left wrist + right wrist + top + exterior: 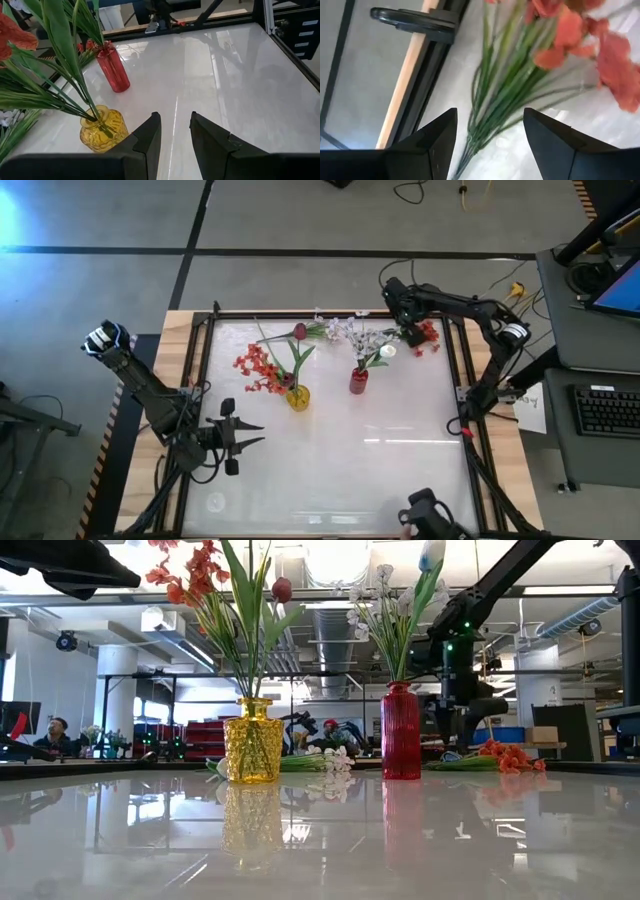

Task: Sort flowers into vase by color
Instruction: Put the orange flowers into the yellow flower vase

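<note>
A yellow vase [298,398] [102,131] holds a red-orange spray [258,367] and a dark red tulip [299,332]. To its right, a red vase [358,381] [401,730] holds white flowers [372,345]. A white spray [335,328] lies on the table by the far edge. A red-orange spray [430,334] [580,35] lies flat at the far right. My right gripper [408,332] [490,131] hangs open over that spray's green stems [492,100], pointing down. My left gripper [248,435] [175,131] is level near the left edge, open by a narrow gap with nothing in it.
A black frame [200,380] rims the white table, with a wooden border [402,80] outside it. A dark hand-held device shows at the near edge. The near half of the table [350,470] is bare.
</note>
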Available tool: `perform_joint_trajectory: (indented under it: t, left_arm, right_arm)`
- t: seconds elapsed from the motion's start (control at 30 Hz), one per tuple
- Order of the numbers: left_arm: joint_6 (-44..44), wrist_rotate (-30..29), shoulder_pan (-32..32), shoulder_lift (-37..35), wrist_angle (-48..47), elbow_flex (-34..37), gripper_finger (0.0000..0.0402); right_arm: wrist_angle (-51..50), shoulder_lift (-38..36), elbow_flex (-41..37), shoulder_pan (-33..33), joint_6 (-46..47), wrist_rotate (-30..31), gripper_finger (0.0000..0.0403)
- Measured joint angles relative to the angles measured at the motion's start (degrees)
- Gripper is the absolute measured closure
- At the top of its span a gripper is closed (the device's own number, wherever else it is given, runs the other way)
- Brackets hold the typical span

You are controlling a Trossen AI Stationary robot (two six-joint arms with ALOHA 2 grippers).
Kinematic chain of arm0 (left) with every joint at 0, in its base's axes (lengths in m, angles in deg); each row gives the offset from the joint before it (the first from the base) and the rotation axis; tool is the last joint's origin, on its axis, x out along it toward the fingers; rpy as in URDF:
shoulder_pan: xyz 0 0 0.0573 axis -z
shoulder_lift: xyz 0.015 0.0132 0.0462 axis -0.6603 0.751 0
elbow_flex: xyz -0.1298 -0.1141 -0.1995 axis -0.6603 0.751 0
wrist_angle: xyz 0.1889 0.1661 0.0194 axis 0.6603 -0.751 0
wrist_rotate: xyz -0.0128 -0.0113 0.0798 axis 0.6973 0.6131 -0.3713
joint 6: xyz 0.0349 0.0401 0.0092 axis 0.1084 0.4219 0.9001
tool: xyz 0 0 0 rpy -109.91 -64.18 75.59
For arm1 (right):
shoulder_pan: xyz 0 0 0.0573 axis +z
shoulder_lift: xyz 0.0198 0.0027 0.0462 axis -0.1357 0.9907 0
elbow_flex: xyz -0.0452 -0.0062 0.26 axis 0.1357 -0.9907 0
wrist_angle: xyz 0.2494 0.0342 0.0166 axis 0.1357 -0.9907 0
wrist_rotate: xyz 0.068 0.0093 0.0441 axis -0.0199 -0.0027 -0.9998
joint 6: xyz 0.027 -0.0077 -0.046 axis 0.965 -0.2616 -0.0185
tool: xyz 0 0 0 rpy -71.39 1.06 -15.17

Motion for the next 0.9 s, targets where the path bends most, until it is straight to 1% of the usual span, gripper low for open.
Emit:
perform_joint_trajectory:
  t: [0.1,0.23,0.53,0.73,0.9]
  left_arm:
    - [0.00,0.00,0.00,0.00,-0.05,0.00,0.0311]
    - [0.19,0.00,0.00,0.00,-0.28,0.00,0.0311]
    - [0.66,0.00,0.00,0.00,-1.65,0.00,0.0311]
    - [0.66,-0.02,0.00,0.00,-1.88,0.00,0.0311]
    - [0.54,-0.02,0.00,0.00,-1.90,0.00,0.0311]
  right_arm:
    - [-0.35,0.00,-0.23,1.00,3.70,1.78,0.0184]
    - [-0.24,0.19,-0.61,1.07,7.12,2.35,0.0184]
    - [-0.19,3.22,-0.63,0.89,7.17,3.67,0.0184]
    - [-0.01,7.00,-0.66,0.89,7.08,2.69,0.0184]
    - [0.91,9.85,-0.46,0.95,3.49,2.89,0.0184]
